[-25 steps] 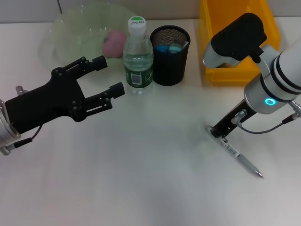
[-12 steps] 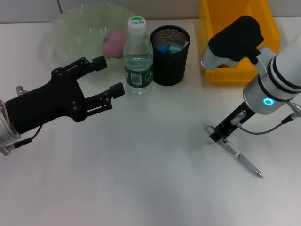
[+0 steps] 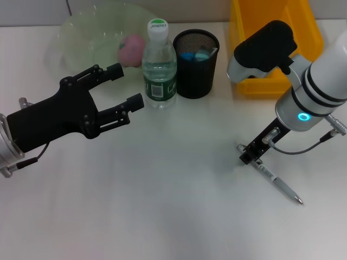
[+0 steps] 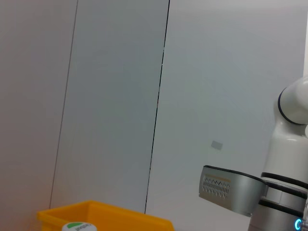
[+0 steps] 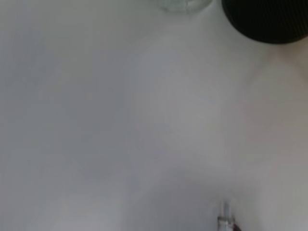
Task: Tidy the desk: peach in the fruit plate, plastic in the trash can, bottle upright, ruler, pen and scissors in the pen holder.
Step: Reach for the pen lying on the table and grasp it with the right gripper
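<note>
White tabletop (image 3: 162, 216) across the whole head view, everything else resting on it. Yellow trash can (image 3: 271, 49) at the far right, its rim partly hidden behind the right arm. Pale green translucent fruit plate (image 3: 87, 38) at the far left, a pink peach (image 3: 130, 49) lying inside it. Black left pincer (image 3: 127, 89) hovering over the left side of the tabletop, fingers spread wide apart, tips just beside the bottle and holding nothing. Black mesh pen holder (image 3: 196, 64) at the far middle, blue and grey items poking out of the top. Clear plastic bottle (image 3: 159, 65) standing upright with a green label and a green-topped cap, just beside the pen holder and in front of the fruit plate. Right pincer (image 3: 255, 153) lowered to the tabletop on the right side, touching the upper end of the pen; impossible to tell whether its fingers are apart or closed. Silver pen (image 3: 276, 181) lying flat and slantwise on the tabletop, well apart from the pen holder, its far tip pointing toward the near right corner.
</note>
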Robot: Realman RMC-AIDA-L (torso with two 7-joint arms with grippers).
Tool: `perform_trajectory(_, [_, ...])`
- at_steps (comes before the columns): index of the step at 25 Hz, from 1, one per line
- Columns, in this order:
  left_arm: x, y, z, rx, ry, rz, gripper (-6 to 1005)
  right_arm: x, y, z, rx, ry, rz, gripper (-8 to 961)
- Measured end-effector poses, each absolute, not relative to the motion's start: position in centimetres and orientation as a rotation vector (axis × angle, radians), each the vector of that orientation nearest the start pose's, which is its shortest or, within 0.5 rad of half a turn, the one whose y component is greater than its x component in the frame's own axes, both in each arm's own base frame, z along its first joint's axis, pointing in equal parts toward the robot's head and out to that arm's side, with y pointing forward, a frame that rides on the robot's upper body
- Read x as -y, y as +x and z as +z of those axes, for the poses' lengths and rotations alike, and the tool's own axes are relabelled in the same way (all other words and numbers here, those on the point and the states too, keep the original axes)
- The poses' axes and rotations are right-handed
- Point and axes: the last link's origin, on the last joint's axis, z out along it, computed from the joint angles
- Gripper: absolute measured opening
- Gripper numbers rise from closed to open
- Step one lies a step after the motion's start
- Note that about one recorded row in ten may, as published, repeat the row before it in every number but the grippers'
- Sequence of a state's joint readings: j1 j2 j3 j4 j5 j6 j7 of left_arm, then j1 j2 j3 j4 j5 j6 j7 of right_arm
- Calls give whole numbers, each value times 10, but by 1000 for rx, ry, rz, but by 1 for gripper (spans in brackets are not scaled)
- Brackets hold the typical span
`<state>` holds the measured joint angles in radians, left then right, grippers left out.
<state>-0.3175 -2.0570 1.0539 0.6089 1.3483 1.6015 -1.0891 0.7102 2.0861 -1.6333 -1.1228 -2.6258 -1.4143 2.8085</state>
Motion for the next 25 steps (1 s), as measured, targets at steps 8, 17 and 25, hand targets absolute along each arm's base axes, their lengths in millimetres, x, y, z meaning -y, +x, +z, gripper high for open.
perform_trajectory(8, [-289, -258, 6, 370, -2495, -1129, 804, -355, 179, -61, -1010, -2521, -689, 345])
perform_trajectory(17, [-290, -257, 6, 365, -2495, -1130, 804, -356, 180, -62, -1008, -2523, -702, 343])
perform_trajectory(25, [-290, -257, 6, 365, -2495, -1129, 804, -356, 181, -62, -1007, -2524, -704, 341])
